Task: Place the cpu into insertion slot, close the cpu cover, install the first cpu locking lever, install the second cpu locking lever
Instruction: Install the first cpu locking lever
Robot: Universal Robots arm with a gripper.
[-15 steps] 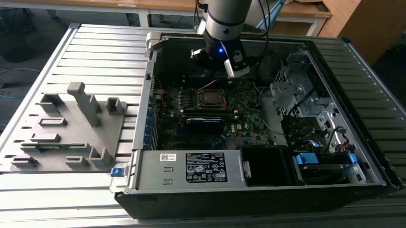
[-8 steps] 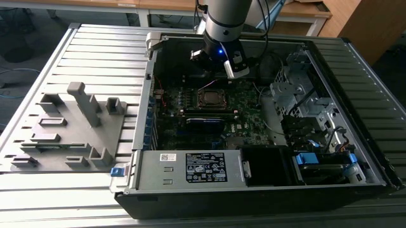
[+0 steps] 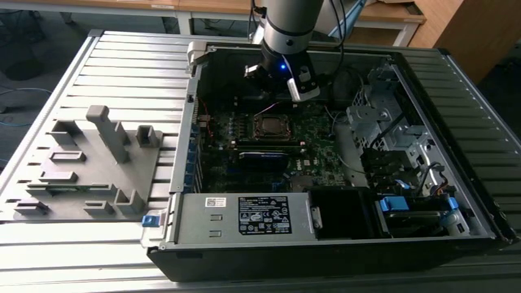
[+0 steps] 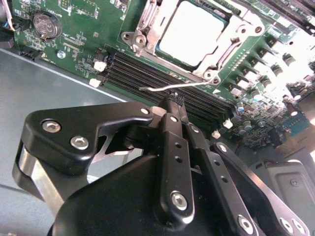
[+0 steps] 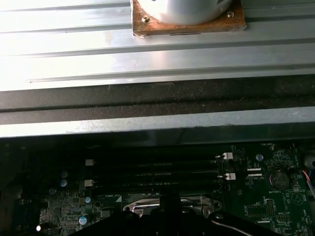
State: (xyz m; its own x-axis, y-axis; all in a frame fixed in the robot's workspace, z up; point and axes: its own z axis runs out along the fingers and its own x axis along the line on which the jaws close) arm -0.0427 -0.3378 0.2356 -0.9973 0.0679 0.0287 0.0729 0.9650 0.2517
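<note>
**Ribbed metal table, open computer case: CPU seated, lever at the fingertips**

On the exterior view's left, a grey fixture tray lies on the table. At centre is the open computer case with its motherboard, and the arm stands over the board. On the exterior view's right is the drive cage.

In the second wrist view the cpu lies flat inside the window of the cpu cover, which is down over it. The gripper has its jaws drawn together, with the tips at the thin wire locking lever.

Handling, as judged:
- **Cpu:** light, rigid, and fragile on its contact face. Handle it by the edges only.
- **Locking lever:** smooth, springy steel wire that is likely to slip. Take hold near its looped end.

Not determinable: whether the wire is pinched or merely touched, and which of the two levers this is. The insertion slot is covered by the chip and the frame. In the first wrist view the gripper's dark body cuts off the socket area.
</note>
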